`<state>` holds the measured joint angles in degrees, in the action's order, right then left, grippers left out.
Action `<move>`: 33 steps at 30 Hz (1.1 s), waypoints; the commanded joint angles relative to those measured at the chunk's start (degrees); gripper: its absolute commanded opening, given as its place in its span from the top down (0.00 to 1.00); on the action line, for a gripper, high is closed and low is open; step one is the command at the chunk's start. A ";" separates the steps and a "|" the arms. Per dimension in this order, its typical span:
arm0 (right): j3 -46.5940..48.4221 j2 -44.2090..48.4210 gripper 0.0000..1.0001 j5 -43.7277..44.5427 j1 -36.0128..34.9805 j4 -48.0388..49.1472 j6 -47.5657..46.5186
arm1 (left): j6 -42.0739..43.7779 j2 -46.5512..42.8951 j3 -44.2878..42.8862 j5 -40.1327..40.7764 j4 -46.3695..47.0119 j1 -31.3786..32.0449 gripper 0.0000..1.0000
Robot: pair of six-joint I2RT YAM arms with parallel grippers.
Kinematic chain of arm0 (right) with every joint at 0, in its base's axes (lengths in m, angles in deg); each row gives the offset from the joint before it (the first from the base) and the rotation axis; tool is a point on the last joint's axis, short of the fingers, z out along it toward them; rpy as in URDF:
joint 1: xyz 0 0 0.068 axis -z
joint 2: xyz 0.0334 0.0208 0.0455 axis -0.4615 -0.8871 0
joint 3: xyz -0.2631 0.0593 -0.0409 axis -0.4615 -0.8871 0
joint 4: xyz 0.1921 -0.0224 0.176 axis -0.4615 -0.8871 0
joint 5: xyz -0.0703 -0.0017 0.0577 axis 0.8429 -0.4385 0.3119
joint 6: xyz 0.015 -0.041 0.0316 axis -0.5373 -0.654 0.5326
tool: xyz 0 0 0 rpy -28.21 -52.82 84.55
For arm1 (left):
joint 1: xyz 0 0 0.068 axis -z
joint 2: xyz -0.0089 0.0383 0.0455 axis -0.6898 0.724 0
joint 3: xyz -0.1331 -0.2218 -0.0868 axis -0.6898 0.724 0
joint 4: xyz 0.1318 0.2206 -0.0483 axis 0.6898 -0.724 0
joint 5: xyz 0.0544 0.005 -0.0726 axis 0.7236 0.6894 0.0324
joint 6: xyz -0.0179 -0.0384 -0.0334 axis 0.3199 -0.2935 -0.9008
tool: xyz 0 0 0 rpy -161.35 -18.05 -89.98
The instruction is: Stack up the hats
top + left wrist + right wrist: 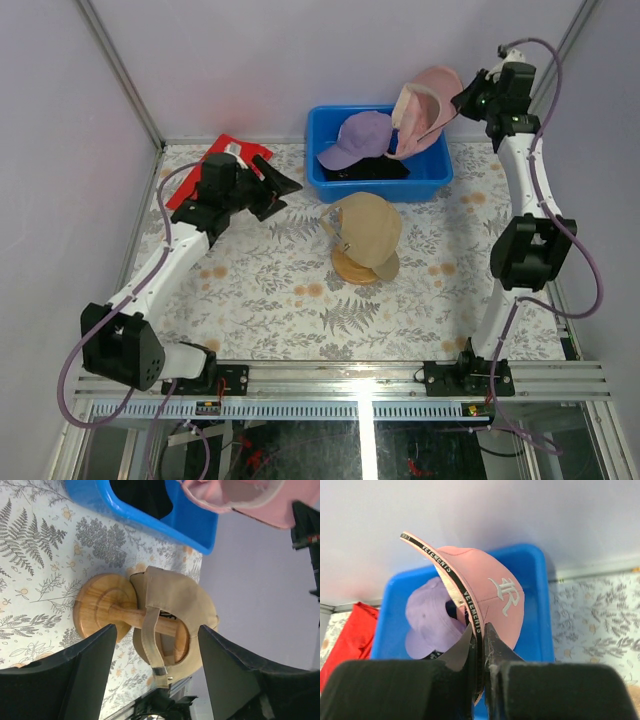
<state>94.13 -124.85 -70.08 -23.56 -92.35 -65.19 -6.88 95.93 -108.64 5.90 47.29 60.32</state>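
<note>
Right gripper: clamped on the pink cap rim, cap held above the blue bin | Left gripper: jaws apart, holding nothing, facing the tan cap on the wooden stand | Purple cap: in bin | Black cap: beneath purple, mostly hidden.

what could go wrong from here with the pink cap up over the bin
The right gripper pinches only the thin rim of the pink cap, so it may slip and drop into the blue bin. The tan cap sits tilted on the wooden stand, so adding another cap could knock it off.
</note>
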 commanded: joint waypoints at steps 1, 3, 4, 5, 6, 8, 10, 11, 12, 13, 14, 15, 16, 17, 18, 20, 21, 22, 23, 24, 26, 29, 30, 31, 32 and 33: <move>-2.27 9.85 1.00 -4.45 -1.31 7.68 -5.07 | -4.49 -2.77 -3.28 -4.78 1.30 -4.09 0.34; -5.73 13.94 1.00 -4.20 -2.39 9.22 -8.54 | -6.29 -1.73 -7.40 -7.07 1.96 -4.97 0.33; -8.70 17.00 1.00 -3.78 -3.07 10.72 -10.63 | -7.95 -0.80 -10.18 -8.44 2.21 -5.05 0.33; -11.20 19.36 1.00 -3.37 -3.78 12.48 -12.50 | -10.20 0.31 -12.71 -9.79 2.99 -5.02 0.33; -13.06 21.78 1.00 -3.43 -4.31 13.91 -14.05 | -13.22 1.31 -14.55 -11.50 4.61 -4.94 0.32; -14.48 25.02 1.00 -3.73 -5.55 14.25 -16.53 | -22.79 3.28 -16.40 -14.77 12.12 -4.89 0.32; -14.86 27.32 1.00 -3.74 -7.24 13.60 -19.32 | -32.53 4.59 -17.70 -16.26 20.29 -4.38 0.32; -15.46 28.55 1.00 -2.73 -8.81 13.81 -20.99 | -36.35 5.39 -18.78 -16.58 23.45 -3.94 0.32; -16.27 29.61 1.00 -1.95 -10.24 14.18 -22.70 | -39.76 6.36 -20.43 -16.73 25.84 -3.33 0.32; -16.79 30.51 1.00 -1.34 -11.56 14.50 -24.23 | -42.52 7.44 -22.10 -16.82 27.75 -2.69 0.31; -17.05 31.18 1.00 -0.82 -12.90 14.42 -25.43 | -44.77 8.43 -24.26 -17.10 29.56 -1.86 0.30; -17.16 31.74 1.00 -0.50 -14.24 14.23 -26.38 | -46.58 9.60 -26.46 -17.46 30.47 -0.93 0.30; -17.22 32.20 1.00 0.19 -15.73 13.74 -27.86 | -48.18 10.46 -28.61 -17.82 31.04 0.02 0.30; -17.30 32.64 1.00 1.11 -17.13 13.50 -28.94 | -49.64 11.14 -29.64 -17.79 32.33 1.07 0.29; -17.60 33.16 1.00 1.64 -18.49 13.40 -29.91 | -51.01 11.38 -29.99 -17.60 33.50 1.95 0.29; -18.16 34.06 1.00 2.91 -21.05 13.31 -31.17 | -52.82 11.26 -29.44 -16.65 34.87 3.41 0.28; -18.41 34.48 1.00 3.21 -22.13 13.26 -31.56 | -52.92 11.01 -29.03 -16.41 34.85 3.71 0.28; -18.55 34.85 1.00 3.56 -23.13 13.06 -32.01 | -52.83 10.66 -28.50 -16.24 34.64 3.85 0.28; -18.78 35.40 1.00 3.98 -24.12 12.95 -32.36 | -52.94 10.17 -27.64 -16.09 34.92 3.86 0.28; -18.91 35.85 1.00 4.17 -25.04 12.72 -32.79 | -52.94 9.87 -26.84 -16.01 35.06 3.86 0.27; -19.15 36.71 1.00 4.79 -27.43 12.63 -33.51 | -52.98 9.51 -25.38 -15.83 35.41 3.79 0.27; -19.16 37.80 1.00 5.52 -29.68 12.22 -34.61 | -52.48 9.48 -24.27 -15.91 35.19 3.77 0.27; -19.06 38.07 1.00 5.79 -30.41 11.86 -35.11 | -52.39 9.49 -23.94 -15.84 35.27 3.78 0.27; -18.98 38.41 1.00 5.90 -31.17 11.54 -35.57 | -52.37 9.57 -23.69 -15.85 35.24 3.77 0.27; -18.94 38.79 1.00 6.02 -31.88 11.26 -36.06 | -52.31 9.64 -23.61 -15.82 35.15 3.76 0.27; -18.87 39.10 1.00 6.11 -32.76 10.92 -36.52 | -52.07 9.92 -23.67 -15.92 34.89 3.72 0.27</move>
<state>74.18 -89.69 -66.08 -53.55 -84.81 -98.37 -58.40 106.55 -132.99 -9.07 79.13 64.39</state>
